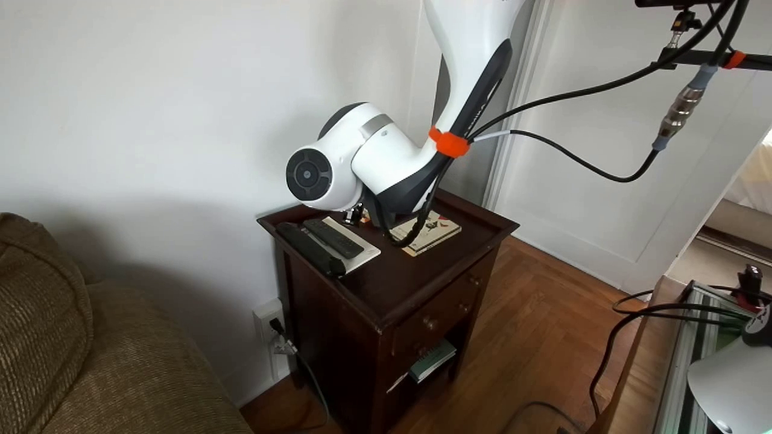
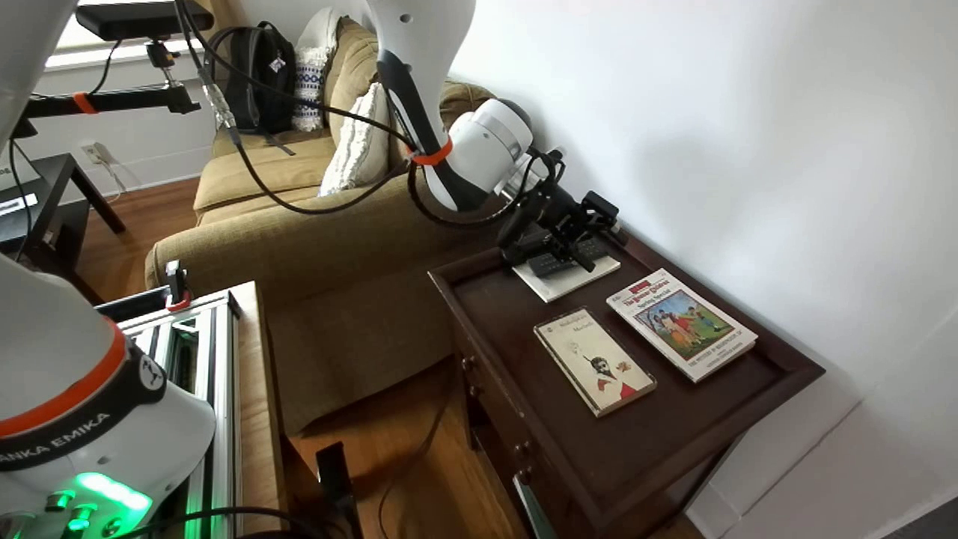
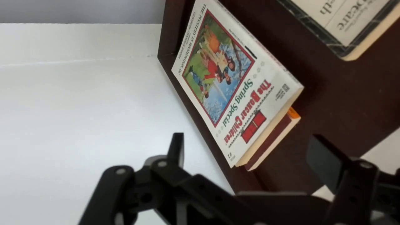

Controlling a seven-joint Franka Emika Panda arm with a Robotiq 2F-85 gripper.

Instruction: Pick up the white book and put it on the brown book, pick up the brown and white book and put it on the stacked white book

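The white book, with a coloured picture, lies on the nightstand beside the wall, in an exterior view [image 2: 681,326] and the wrist view [image 3: 247,103]. It rests on a dark reddish-brown book [image 3: 269,143] with an orange corner; I take this as the brown book, mostly hidden. A cream book with a dark border [image 2: 595,359], which I take as the brown and white book, lies flat nearby; it also shows in an exterior view [image 1: 437,229] and, cut off, in the wrist view [image 3: 347,22]. My gripper [image 2: 603,248] is open and empty, above the nightstand's sofa end; its spread fingers show in the wrist view [image 3: 247,136].
The remote [image 1: 333,237] and a black slab [image 1: 310,247] lie on a white pad [image 2: 565,284], close below my gripper. The dark nightstand [image 1: 386,295] has a raised rim. The wall [image 2: 718,150] stands along the back; the sofa [image 2: 344,314] is beside it.
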